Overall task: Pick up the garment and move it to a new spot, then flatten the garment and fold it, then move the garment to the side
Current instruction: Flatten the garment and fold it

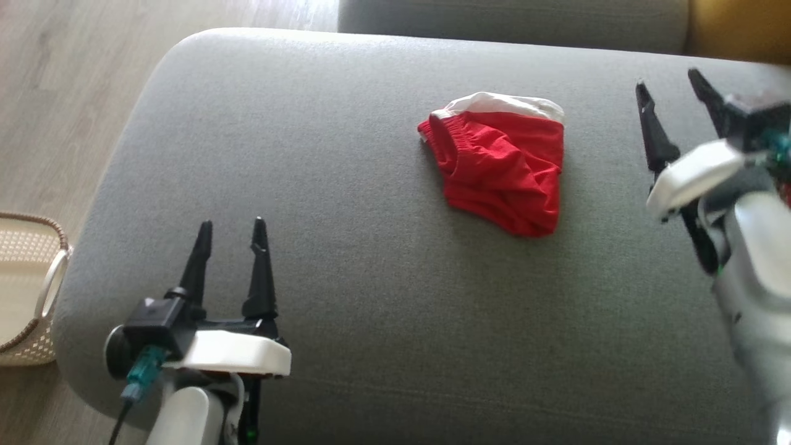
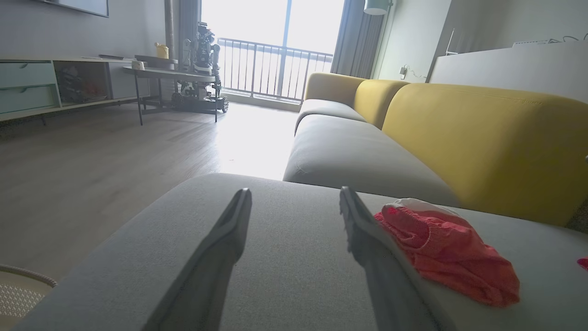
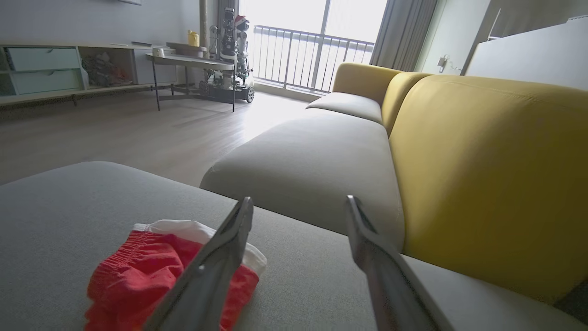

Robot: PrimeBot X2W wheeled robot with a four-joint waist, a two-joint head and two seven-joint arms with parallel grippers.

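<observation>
The garment is a pair of red shorts with a white band, lying crumpled on the grey sofa cushion right of centre. My left gripper hovers open over the cushion's near left part, well clear of the garment. My right gripper stands open just to the right of the garment, not touching it. In the left wrist view the garment lies beyond the right finger. The right wrist view shows the garment partly behind the left finger.
A woven basket stands on the wooden floor left of the cushion. Yellow sofa backrests run along the right. A second grey seat cushion lies beyond. A low table and shelving stand far across the room.
</observation>
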